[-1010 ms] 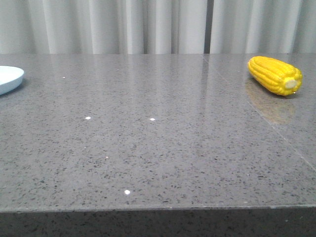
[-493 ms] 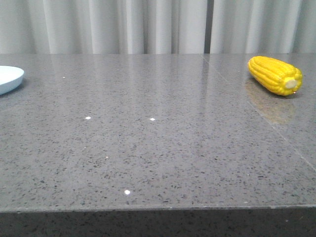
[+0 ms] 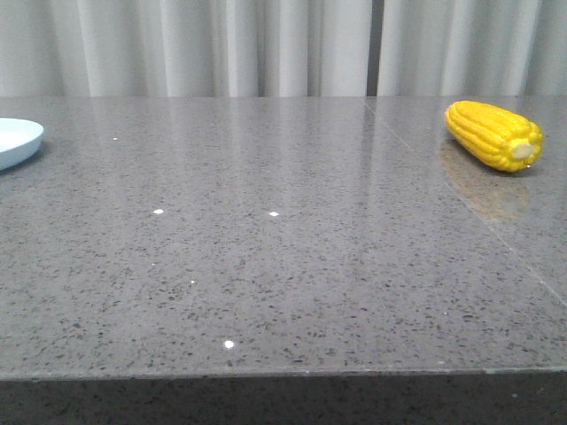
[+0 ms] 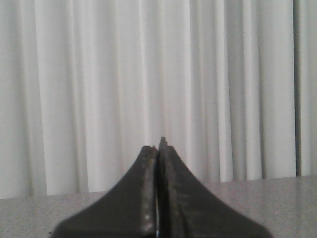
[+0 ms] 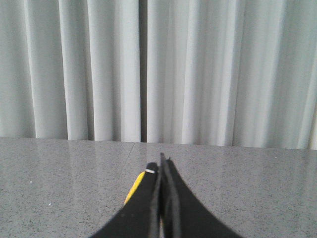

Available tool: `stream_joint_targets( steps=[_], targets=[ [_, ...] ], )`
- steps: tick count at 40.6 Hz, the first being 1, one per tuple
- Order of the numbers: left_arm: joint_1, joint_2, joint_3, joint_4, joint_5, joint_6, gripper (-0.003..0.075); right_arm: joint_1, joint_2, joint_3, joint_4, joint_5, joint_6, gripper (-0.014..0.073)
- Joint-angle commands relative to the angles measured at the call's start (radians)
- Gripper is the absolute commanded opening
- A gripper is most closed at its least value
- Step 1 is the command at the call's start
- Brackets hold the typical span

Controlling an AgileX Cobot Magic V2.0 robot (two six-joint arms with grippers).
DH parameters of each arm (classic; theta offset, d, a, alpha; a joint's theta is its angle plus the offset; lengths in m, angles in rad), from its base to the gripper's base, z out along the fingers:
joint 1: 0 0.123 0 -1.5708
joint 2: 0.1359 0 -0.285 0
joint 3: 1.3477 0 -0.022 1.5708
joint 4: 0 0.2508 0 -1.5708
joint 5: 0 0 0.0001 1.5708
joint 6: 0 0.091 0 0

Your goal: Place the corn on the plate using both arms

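The yellow corn (image 3: 493,135) lies on its side at the far right of the grey table, its pale cut end turned toward me. The pale blue-white plate (image 3: 16,142) sits at the far left edge of the front view, mostly cut off. Neither gripper shows in the front view. In the left wrist view, my left gripper (image 4: 159,145) is shut and empty, facing the curtain. In the right wrist view, my right gripper (image 5: 162,159) is shut and empty above the table; a sliver of the corn (image 5: 132,191) peeks out beside its fingers.
The speckled grey stone table (image 3: 266,257) has a seam (image 3: 461,199) running diagonally on the right. White curtains (image 3: 266,44) hang behind the far edge. The table's near edge runs along the bottom of the front view.
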Motion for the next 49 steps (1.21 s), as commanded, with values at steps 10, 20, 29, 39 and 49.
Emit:
stream_joint_targets(
  steps=[10, 20, 29, 39, 49],
  targets=[
    [0.001, 0.284, -0.295, -0.009, 0.286, -0.01, -0.002, -0.006, 0.26, -0.232, -0.01, 0.162, 0.0, -0.0068],
    [0.001, 0.37, -0.271, -0.009, 0.312, -0.01, -0.002, -0.006, 0.407, -0.23, -0.01, 0.216, 0.0, -0.0068],
    [0.001, 0.4, -0.224, -0.012, 0.312, -0.01, -0.002, -0.006, 0.488, -0.23, -0.01, 0.216, 0.0, -0.0068],
    [0.001, 0.403, -0.207, -0.012, 0.32, -0.01, 0.0073, -0.006, 0.533, -0.23, -0.011, 0.244, -0.011, 0.0103],
    [0.001, 0.405, -0.207, -0.01, 0.328, -0.01, 0.0568, -0.006, 0.564, -0.23, -0.012, 0.258, -0.015, 0.0616]
  ],
)
